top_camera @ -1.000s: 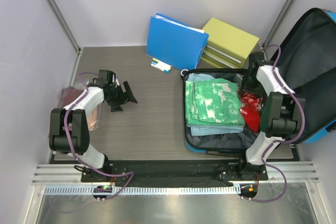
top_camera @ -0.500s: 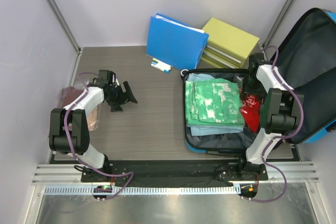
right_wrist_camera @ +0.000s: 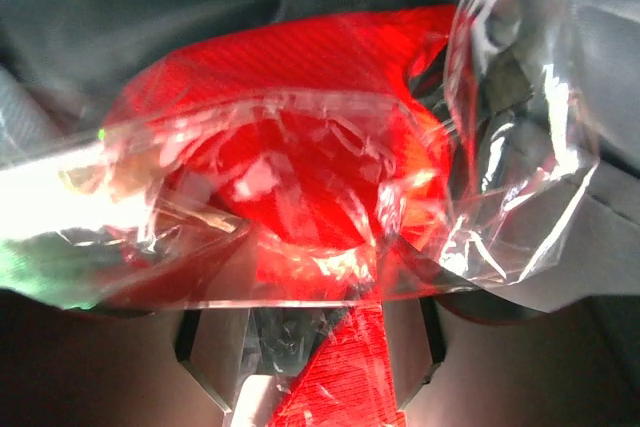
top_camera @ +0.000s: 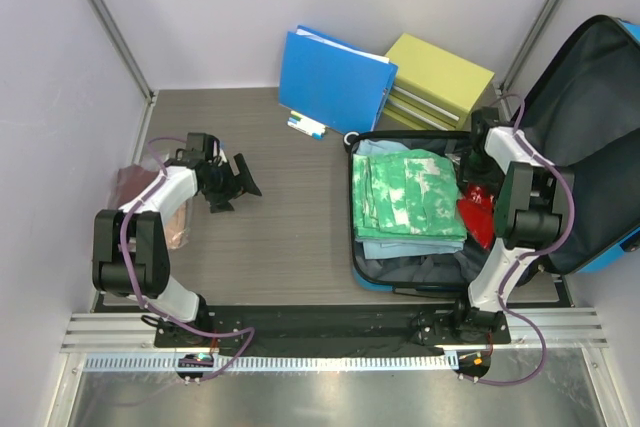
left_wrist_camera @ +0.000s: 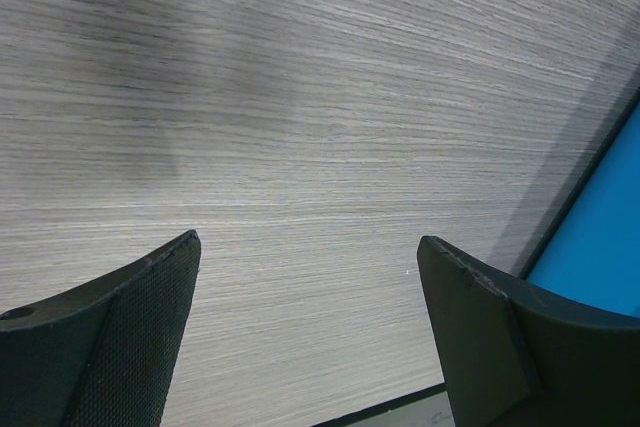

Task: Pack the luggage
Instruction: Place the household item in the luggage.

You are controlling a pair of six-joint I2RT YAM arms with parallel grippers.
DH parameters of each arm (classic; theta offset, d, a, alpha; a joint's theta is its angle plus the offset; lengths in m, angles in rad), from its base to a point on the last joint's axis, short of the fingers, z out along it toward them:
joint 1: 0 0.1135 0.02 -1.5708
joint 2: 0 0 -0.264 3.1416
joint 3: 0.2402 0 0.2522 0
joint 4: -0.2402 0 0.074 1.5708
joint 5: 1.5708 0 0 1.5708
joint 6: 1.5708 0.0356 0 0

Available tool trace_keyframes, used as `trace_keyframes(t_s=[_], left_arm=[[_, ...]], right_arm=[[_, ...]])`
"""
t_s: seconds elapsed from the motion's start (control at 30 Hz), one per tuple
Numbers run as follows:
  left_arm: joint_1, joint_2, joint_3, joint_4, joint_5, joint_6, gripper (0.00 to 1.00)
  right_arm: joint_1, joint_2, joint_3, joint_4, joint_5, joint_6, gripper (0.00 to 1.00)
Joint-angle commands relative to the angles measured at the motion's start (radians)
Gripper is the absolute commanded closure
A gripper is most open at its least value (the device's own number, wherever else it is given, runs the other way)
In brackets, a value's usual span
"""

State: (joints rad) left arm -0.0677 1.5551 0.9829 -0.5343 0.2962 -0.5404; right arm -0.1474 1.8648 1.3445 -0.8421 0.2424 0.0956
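- The luggage (top_camera: 600,87) lies open at the right side of the table (top_camera: 290,237), lid propped back to the right, base half facing up
- Base half holds a folded green-and-white cloth (top_camera: 410,192) on the left and a red item in a clear plastic bag (top_camera: 478,209) against the right wall
- Right gripper (top_camera: 470,172) is down in the base half, its jaws partly drawn together with bag film and red fabric loose between them
- Left gripper (top_camera: 235,182) hangs over bare table, jaws spread wide, holding nothing
- Risk: the film is slick and loose, so the pinch may catch plastic only and the contents slide or the bag tear
- Risk: the bag sits near the hinge side, so any part left over the rim could jam the lid
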Motion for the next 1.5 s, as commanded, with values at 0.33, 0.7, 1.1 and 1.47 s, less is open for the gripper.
trace_keyframes(t_s=[0.33, 0.7, 1.1, 1.47], left_arm=[[-0.001, -0.021, 0.023, 0.008, 0.011, 0.0, 0.1], [-0.001, -0.006, 0.0, 0.04, 0.029, -0.007, 0.1], [-0.003, -0.016, 0.0, 0.039, 0.034, 0.0, 0.1], [-0.001, -0.024, 0.007, 0.028, 0.012, 0.0, 0.09]], right_arm=[[0.014, -0.245, 0.219, -0.245, -0.032, 0.092, 0.43], [0.011, -0.57, -0.253, -0.097, -0.29, 0.414, 0.42], [-0.092, -0.53, -0.453, 0.069, -0.199, 0.426, 0.4], [-0.135, -0.572, -0.461, 0.012, -0.15, 0.354, 0.37]])
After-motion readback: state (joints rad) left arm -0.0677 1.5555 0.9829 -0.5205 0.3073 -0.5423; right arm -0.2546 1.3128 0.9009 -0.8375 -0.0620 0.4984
